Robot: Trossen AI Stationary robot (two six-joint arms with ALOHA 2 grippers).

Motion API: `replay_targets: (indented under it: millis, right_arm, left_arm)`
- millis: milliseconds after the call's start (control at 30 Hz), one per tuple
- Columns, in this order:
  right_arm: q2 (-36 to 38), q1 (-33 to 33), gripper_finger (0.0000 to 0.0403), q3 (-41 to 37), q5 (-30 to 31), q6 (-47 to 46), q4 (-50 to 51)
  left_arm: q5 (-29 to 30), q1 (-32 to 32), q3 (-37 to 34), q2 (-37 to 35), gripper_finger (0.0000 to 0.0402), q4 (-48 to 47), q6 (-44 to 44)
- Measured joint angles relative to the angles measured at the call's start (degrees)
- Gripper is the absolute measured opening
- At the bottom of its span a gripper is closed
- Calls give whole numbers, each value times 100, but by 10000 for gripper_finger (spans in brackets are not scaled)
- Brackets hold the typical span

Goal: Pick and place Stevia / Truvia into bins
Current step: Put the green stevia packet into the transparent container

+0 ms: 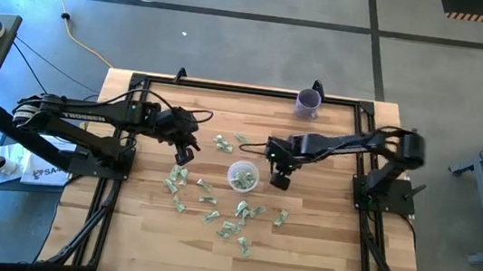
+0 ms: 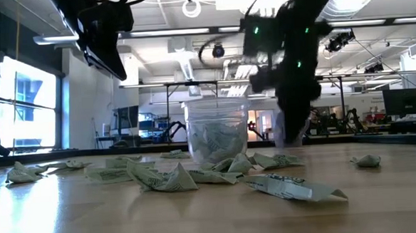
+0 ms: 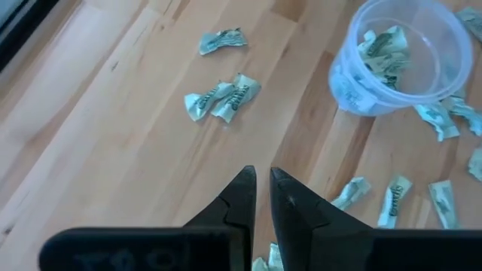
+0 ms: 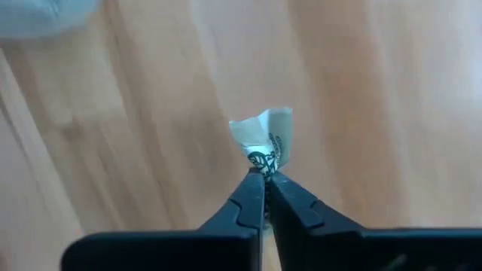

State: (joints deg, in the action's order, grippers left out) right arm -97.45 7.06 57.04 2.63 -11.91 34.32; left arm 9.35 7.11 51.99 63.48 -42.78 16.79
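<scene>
**Pinching one packet right by the cup**

Looking down on the table point(image 1: 319, 254), the clear cup point(image 1: 243, 176) sits about mid-table with a few sweetener packets already inside it point(image 3: 382, 47). The right gripper point(image 1: 280, 178) is just beside the cup, on the side facing the right arm's base, and its jaws are clamped on a single crumpled packet point(image 4: 265, 139); the paper sticks out past the tips in the right wrist view, with wood grain behind it.

The left gripper point(image 1: 185, 155) hangs on the other side of the cup, a bit farther off. Its jaws are nearly together with only a thin gap, and I can't see anything between them in the left wrist view.

The rest of the loose packets point(image 1: 239, 224) are scattered around the cup, mostly on the front side of it, plus a small bunch behind it point(image 1: 225, 143). A purple cup point(image 1: 308, 103) stands well behind the clear cup, near the table's far edge.
</scene>
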Motion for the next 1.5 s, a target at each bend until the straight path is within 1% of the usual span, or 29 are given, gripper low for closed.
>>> replay_targets:
  millis: [67, 167, 267, 333, 433, 533, 600, 667, 800, 933, 967, 1067, 1100, 1167, 1200, 1267, 1400, 1500]
  right_arm:
    - [447, -143, 5, 20, 233, -239, 57]
    - [1017, -317, 6, 68, 280, -745, 59]
    - [1159, -418, 3, 435, 278, -1107, -161]
    - [1056, -471, 6, 682, 154, -1137, -301]
    - [729, -489, 8, 960, -448, -997, -641]
    - [318, -489, 10, 1169, -920, -986, -601]
    - [78, -526, 13, 1273, -1015, -872, -579]
    - [-73, -570, 19, 1401, -987, -749, -581]
    - [-268, -624, 45, 1658, -1012, -527, -594]
    - [-387, -608, 92, 1781, -897, -421, -571]
    - [-389, -594, 106, 1809, -804, -425, -540]
    - [-349, -533, 140, 1926, -218, -476, -411]
    - [-346, -476, 148, 1968, -261, -456, -354]
    - [-392, -366, 154, 2006, -855, -394, -308]
    - [-450, -331, 154, 2006, -1123, -383, -256]
    - [-601, -308, 147, 2001, -1281, -367, -82]
    - [-875, -407, 117, 1993, -1256, -409, -176]
    - [-1023, -494, 92, 1998, -1126, -459, -293]
  left_arm:
    - [108, 0, 0, 0, 74, -52, -2]
    - [246, 2, 0, 0, 74, -69, -2]
    - [326, 2, 0, 44, 74, 19, -53]
    - [332, 2, -2, 59, 74, 35, -183]
    - [329, 2, 2, 144, 74, 252, -312]
    - [316, 2, 3, 218, 74, 319, -321]
    - [267, 2, -2, 245, 74, 218, -308]
    - [244, 2, -2, 262, 74, 211, -301]
    - [187, 2, -4, 280, 74, 182, -207]
    - [185, 2, -2, 280, 74, 190, -194]
    - [185, 2, -2, 280, 74, 193, -188]
    - [181, 2, -2, 280, 74, 177, -171]
    - [181, 2, -2, 280, 74, 177, -170]
    - [181, 2, -2, 280, 74, 167, -172]
    - [181, 2, -2, 280, 74, 169, -180]
    - [181, 2, -2, 280, 74, 159, -194]
    - [191, 2, -2, 280, 74, 167, -231]
    - [196, 2, -2, 280, 74, 180, -301]
